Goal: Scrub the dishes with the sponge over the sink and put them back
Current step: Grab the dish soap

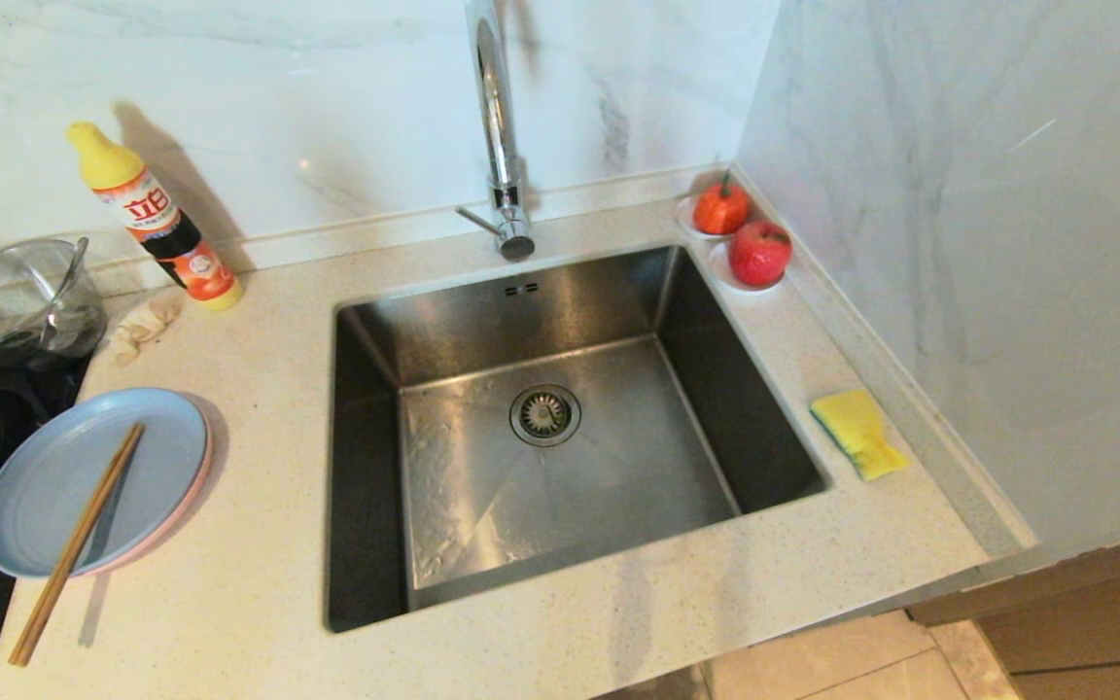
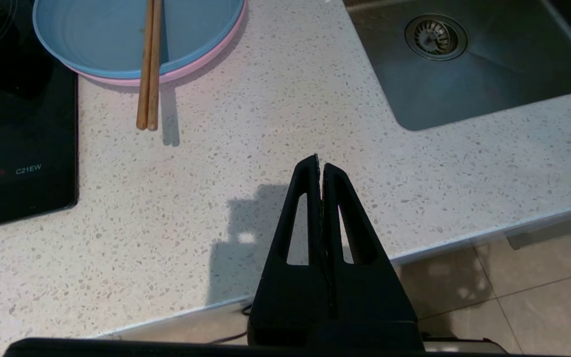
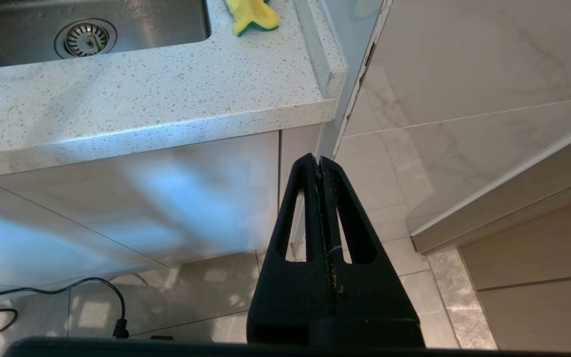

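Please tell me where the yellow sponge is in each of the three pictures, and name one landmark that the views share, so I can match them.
Head view: the sponge lies on the counter right of the sink, near the wall.
Left wrist view: not in it.
Right wrist view: the sponge is at the top edge, on the counter corner beside the sink.
Shared landmark: the round drain shows in all three.

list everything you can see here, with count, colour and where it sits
plates: 2, blue on pink, counter left of sink
chopsticks: 1 pair, wooden, across blue plate
sponge: 1, yellow and green, counter right of sink
sink: 1, steel, centre
faucet: 1, chrome, behind sink
bottle: 1, yellow-orange, back left
glass bowl: 1, clear, far left
cloth: 1, beige, by bottle
fruit: 2, red, saucers back right
left gripper: fingers shut, above counter's front edge
right gripper: fingers shut, before cabinet
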Robot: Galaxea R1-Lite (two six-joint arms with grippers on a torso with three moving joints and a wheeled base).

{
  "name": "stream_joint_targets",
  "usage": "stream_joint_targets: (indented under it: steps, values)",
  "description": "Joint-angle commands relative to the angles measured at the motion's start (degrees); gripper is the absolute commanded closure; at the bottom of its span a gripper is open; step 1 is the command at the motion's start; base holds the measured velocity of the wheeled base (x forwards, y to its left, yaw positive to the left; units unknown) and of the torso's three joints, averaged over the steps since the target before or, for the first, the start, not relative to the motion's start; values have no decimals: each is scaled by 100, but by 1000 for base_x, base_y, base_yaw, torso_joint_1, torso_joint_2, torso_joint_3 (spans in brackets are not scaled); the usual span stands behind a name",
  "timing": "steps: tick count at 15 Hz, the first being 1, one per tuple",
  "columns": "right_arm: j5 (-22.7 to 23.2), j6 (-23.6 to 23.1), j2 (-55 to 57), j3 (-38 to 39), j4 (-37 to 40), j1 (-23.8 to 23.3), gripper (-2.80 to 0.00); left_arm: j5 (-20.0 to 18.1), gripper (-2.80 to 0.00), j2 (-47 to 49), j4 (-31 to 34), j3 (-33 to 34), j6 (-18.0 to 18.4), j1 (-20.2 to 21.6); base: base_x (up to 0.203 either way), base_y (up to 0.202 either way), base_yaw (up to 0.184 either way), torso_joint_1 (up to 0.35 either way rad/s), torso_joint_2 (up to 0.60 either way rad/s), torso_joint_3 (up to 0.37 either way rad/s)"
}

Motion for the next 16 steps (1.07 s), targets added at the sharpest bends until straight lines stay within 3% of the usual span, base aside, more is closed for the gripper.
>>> stream_joint_targets:
  steps: [1,6,8,11,16]
  values:
    - [2,0,2,4,-1,0,0,-6,0,9,-18,15,29,1,0,0,0,0,0,0]
    - [2,-5,2,1,-1,0,0,57,0,8,-39,32,39,1,0,0,0,0,0,0]
    - [2,-1,2,10,-1,0,0,111,0,9,-452,-78,-91,1,0,0,0,0,0,0]
    - [2,4,2,1,-1,0,0,210,0,313,-499,-1107,-116,2,0,0,0,0,0,0]
    - [2,-5,2,1,-1,0,0,201,0,2753,-403,-2691,-374,75,0,0,0,0,0,0]
